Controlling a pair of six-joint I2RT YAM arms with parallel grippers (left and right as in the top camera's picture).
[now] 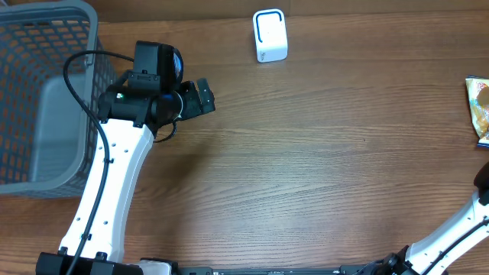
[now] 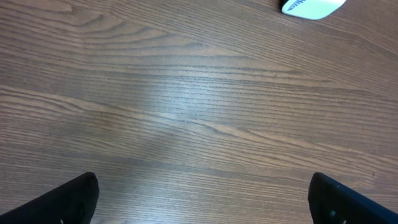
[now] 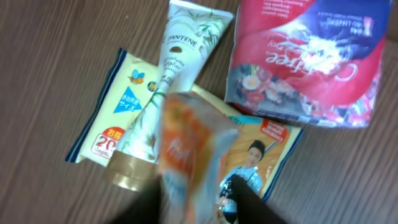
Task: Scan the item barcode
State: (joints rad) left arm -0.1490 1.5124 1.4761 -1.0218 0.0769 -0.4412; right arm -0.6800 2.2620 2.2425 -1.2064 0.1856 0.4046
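Item count, right wrist view: four packaged goods are in view, three on the tabletop [image 3: 37, 50] and one above them.
1. One yellow-and-blue wipes packet [image 3: 115, 115], printed with a robed figure on its right end, at the left of the pile.
2. One white Pantene tube [image 3: 171, 74], lying across the wipes packet, gold cap toward the camera.
3. One red bag [image 3: 305, 56], at the upper right.
4. One orange packet [image 3: 189, 143], blurred, standing upright above the pile between the dark fingers of the right pincer [image 3: 199, 198]. Whether the fingers clamp it or stand clear of it cannot be told.

Overhead view: one white scanner [image 1: 270, 36] stands at the far edge, centre. One grey mesh basket [image 1: 38, 46] occupies the far left corner; its walls and plain floor are in view, and a black cable [image 1: 80, 84] arcs over its right rim.

The left pincer [image 1: 205, 98] sits just right of the basket, fingers spread fully apart and holding nothing.
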